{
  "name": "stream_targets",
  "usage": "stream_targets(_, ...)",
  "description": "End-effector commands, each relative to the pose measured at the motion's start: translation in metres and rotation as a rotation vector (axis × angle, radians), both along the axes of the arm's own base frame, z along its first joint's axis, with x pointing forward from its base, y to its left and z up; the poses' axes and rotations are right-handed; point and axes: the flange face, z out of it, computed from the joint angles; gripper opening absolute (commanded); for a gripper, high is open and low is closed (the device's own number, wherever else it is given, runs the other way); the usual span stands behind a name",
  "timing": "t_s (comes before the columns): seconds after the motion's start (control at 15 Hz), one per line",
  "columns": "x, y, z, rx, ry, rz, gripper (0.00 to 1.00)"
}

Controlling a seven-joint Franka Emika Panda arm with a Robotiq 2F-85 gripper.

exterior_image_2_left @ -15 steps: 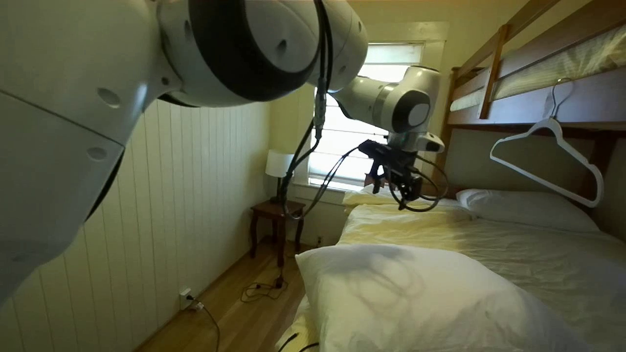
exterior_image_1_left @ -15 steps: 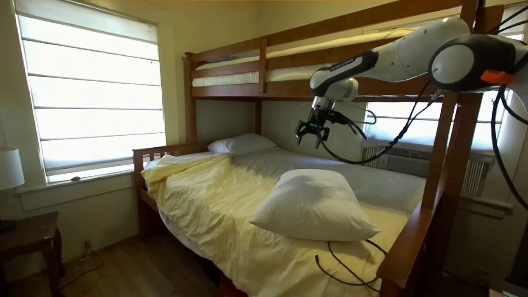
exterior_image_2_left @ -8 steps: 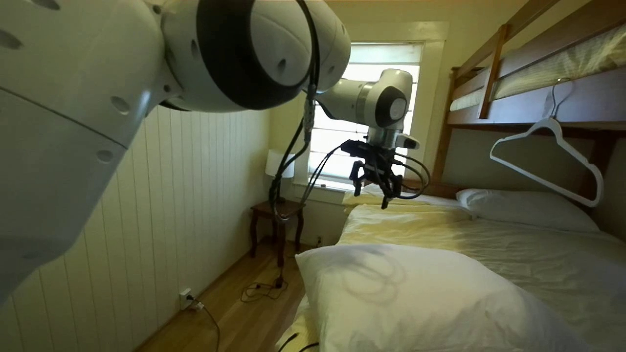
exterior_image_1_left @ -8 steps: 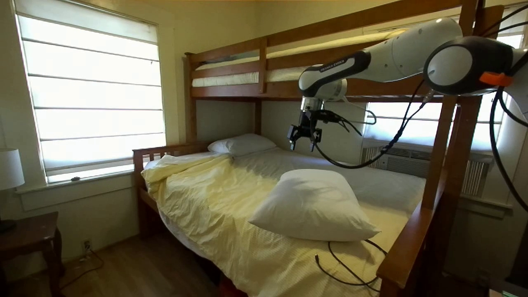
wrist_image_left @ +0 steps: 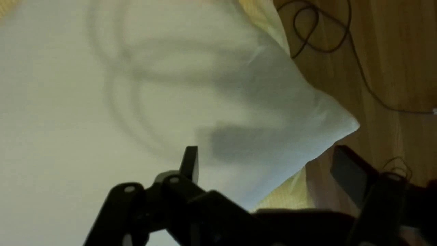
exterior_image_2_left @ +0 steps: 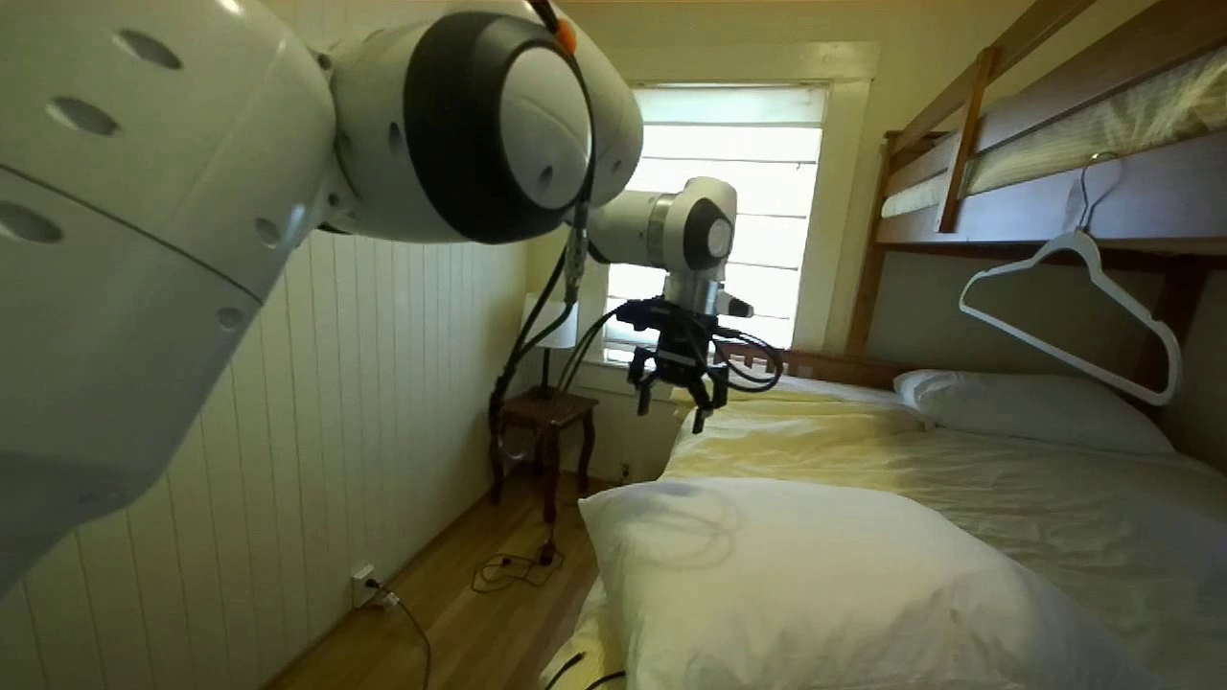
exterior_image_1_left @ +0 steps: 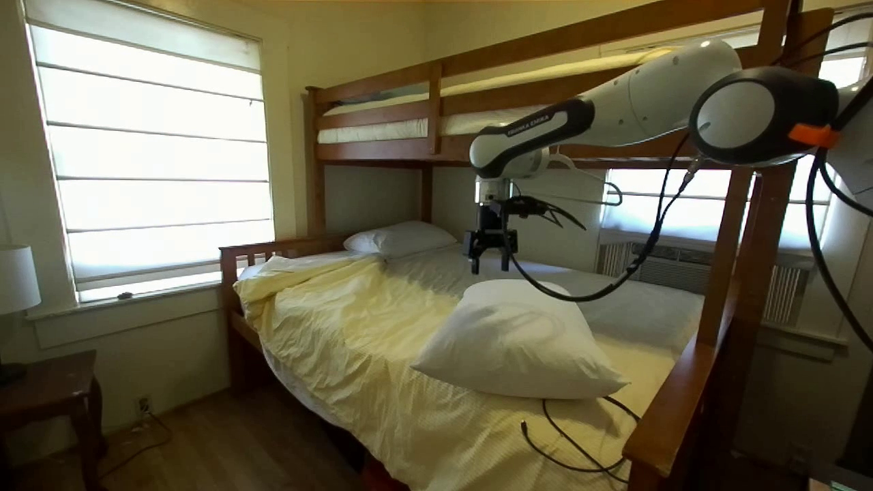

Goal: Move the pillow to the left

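Standing wide apart, the jaws of the gripper [wrist_image_left: 265, 150] are hanging over a corner of the pillow [wrist_image_left: 136, 112], one finger [wrist_image_left: 189, 164] showing against the white case and the other against the floor [wrist_image_left: 403, 75] past the pillow's pointed tip. (The wrist view alone is leaving the height unclear; both exterior views are showing a gap between finger and cloth.) The pillow is lying on the yellow cover [exterior_image_1_left: 436, 423] of the bed [exterior_image_1_left: 672, 409], toward the right-hand end in an exterior view, with the small pillow [exterior_image_1_left: 402, 239] resting at the far end.

Much is being cut off. The pillow is running past the left edge of the wrist view, and past the bottom of an exterior view where the arm [exterior_image_2_left: 240, 144] is filling the upper left, its upper links trimmed by the frame. A cable [exterior_image_1_left: 601, 469] is vanishing under the pillow's near edge. The lamp [exterior_image_1_left: 19, 276] is losing its left side to the view's border, and a red patch [exterior_image_1_left: 377, 472] below the bed is showing too dimly to name. On the arm's dark band, small pale letters are spelling FRANKA EMIKA, a little soft but readable in an exterior view.
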Motion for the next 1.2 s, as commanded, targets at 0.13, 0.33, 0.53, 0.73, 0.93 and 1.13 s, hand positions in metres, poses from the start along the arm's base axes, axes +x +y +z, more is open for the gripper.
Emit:
stream_targets(0.13, 0.021, 0.113, -0.049, -0.053, 0.132, 0.25, 1.0)
stream_targets(0.33, 0.021, 0.15, -0.068, -0.109, 0.24, 0.354, 1.0)
stream_targets(0.53, 0.028, 0.179, -0.087, -0.25, 0.313, 0.397, 1.0)
stream_targets(0.73, 0.021, 0.181, -0.092, -0.255, 0.324, 0.394, 1.0)
stream_targets(0.93, 0.026, 0.188, -0.103, -0.307, 0.35, 0.414, 1.0)
stream_targets(1.13, 0.033, 0.201, -0.116, -0.357, 0.329, 0.442, 1.0)
